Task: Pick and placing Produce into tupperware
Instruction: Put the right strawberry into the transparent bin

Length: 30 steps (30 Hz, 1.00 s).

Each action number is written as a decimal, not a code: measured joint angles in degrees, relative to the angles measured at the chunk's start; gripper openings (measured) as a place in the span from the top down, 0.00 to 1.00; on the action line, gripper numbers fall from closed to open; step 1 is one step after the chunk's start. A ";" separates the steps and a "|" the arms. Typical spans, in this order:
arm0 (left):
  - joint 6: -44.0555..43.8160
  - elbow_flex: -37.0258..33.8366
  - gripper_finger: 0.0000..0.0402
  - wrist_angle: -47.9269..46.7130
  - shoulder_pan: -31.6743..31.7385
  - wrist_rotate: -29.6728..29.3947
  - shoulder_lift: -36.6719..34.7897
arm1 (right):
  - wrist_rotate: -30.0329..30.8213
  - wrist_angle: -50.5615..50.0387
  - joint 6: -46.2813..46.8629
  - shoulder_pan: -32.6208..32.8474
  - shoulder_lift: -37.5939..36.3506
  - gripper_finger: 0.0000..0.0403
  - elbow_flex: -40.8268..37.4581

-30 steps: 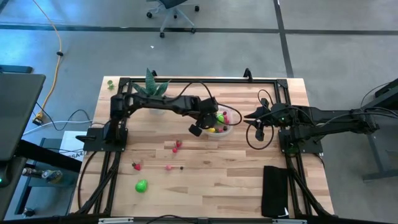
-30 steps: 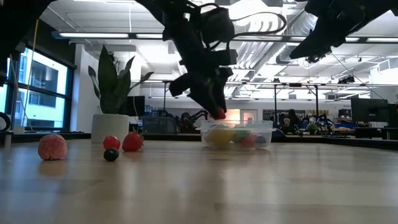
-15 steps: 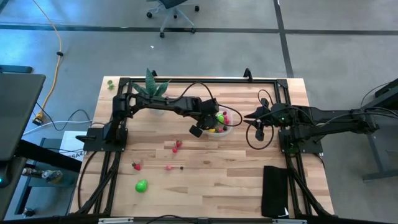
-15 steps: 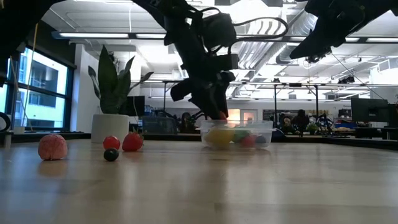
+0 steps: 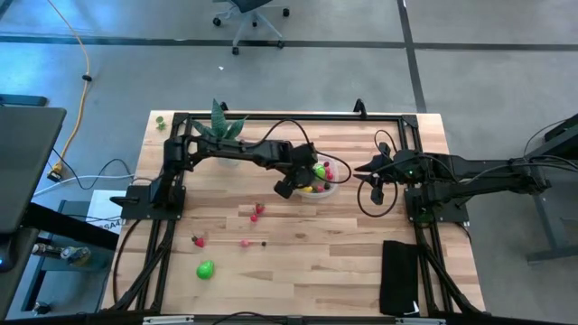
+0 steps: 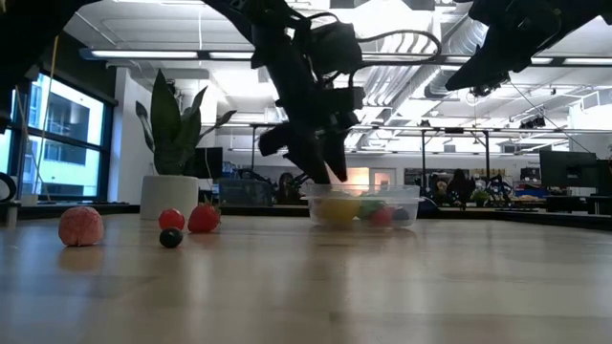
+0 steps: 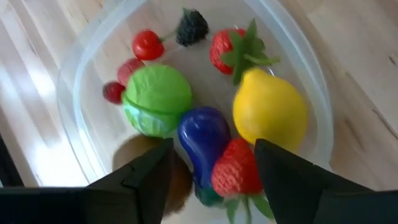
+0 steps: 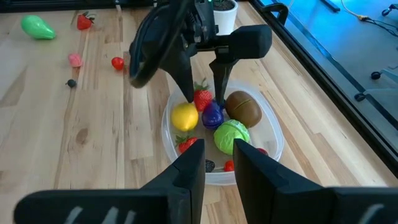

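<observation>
Left gripper [image 8: 202, 84] fingers apart above tupperware [image 8: 273, 134] — strawberry [image 7: 236, 174] between them; high view hides this.

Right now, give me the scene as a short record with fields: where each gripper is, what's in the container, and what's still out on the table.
left gripper: open, over the tupperware, strawberry between its fingertips
right gripper: raised beside the tupperware, holding nothing
in tupperware: lemon, green cabbage, purple piece, kiwi, another strawberry, small berries
still on table: green pear, loose strawberry, a few small red pieces
</observation>
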 joint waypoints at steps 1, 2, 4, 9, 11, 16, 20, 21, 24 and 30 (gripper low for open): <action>0.00 -0.03 0.46 -1.16 0.02 -0.01 -0.56 | 0.01 0.00 0.00 0.00 0.02 0.82 0.00; 0.00 -0.04 0.47 -2.03 0.02 -0.13 -1.38 | 0.00 0.00 0.00 0.00 0.00 0.82 0.00; -0.04 -0.02 0.48 -4.49 0.00 -0.23 -4.16 | 0.00 0.00 0.00 0.00 0.02 0.82 0.00; -3.95 0.07 0.53 -17.78 -0.65 1.70 -11.23 | 0.02 0.00 0.00 0.00 0.00 0.82 0.00; -7.97 0.00 0.54 -24.79 -1.28 3.53 -13.27 | 0.02 -0.02 0.00 0.00 0.02 0.82 0.00; -20.54 -5.17 0.57 -27.67 -3.70 3.99 -14.92 | 0.01 0.00 0.00 0.00 0.00 0.82 0.00; -19.75 -10.65 0.57 -23.59 -5.67 3.96 -15.33 | 0.01 0.00 0.00 0.00 0.02 0.82 0.00; -16.58 -11.69 0.57 -23.38 -5.96 3.96 -15.53 | 0.02 0.00 0.00 0.00 0.00 0.82 0.00; -6.27 -14.03 0.57 -22.36 -6.96 4.13 -15.66 | 0.00 0.00 0.00 0.00 0.02 0.82 0.00; 7.18 -18.19 0.57 -23.20 -8.08 5.98 -15.64 | 0.02 0.00 0.00 0.00 0.02 0.82 0.00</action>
